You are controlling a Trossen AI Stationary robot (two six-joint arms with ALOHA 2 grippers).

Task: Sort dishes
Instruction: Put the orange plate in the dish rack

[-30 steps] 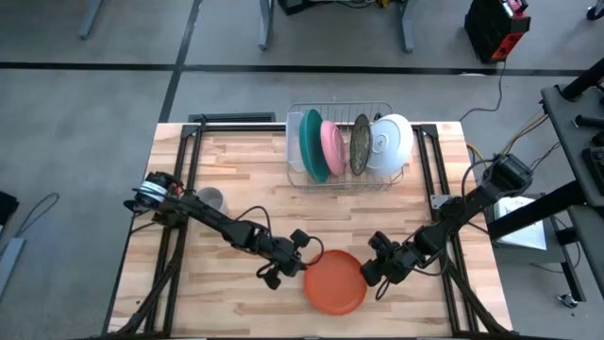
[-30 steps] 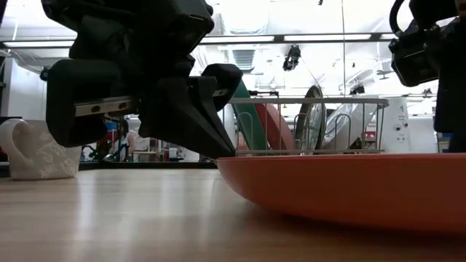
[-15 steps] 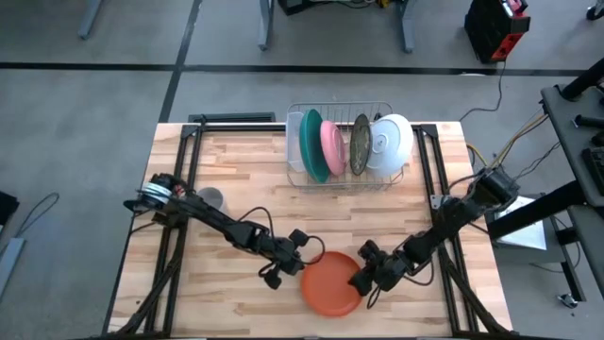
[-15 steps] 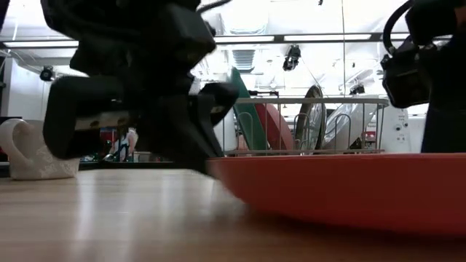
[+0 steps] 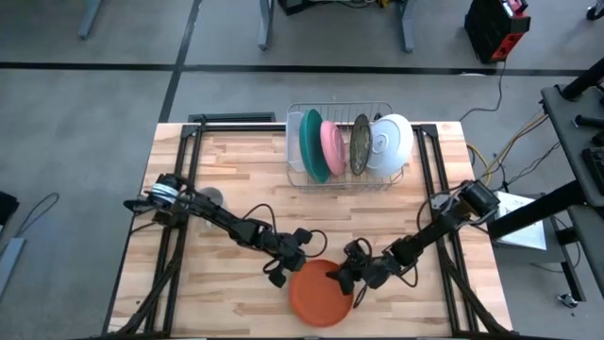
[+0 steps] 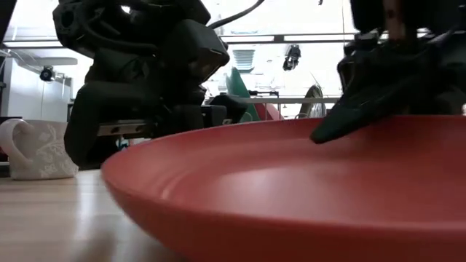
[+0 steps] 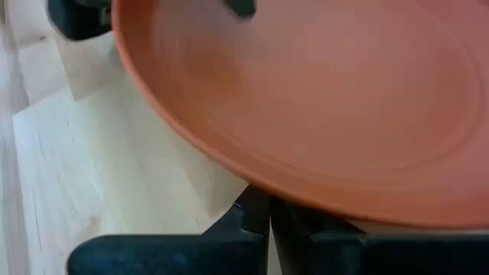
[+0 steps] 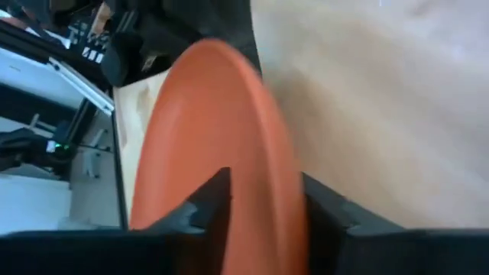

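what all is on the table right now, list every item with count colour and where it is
orange-red plate: 1, orange-red, front centre of the table, between both grippers
teal plate: 1, teal, upright at the rack's left end
pink plate: 1, pink, upright beside the teal one
dark green plate: 1, dark green, upright, right of the pink one
white bowl: 1, white, rack's right end
wire dish rack: 1, pale wire, back centre
mug: 1, pale, left side
left gripper: at the plate's left rim
right gripper: jaws straddle the plate's right rim
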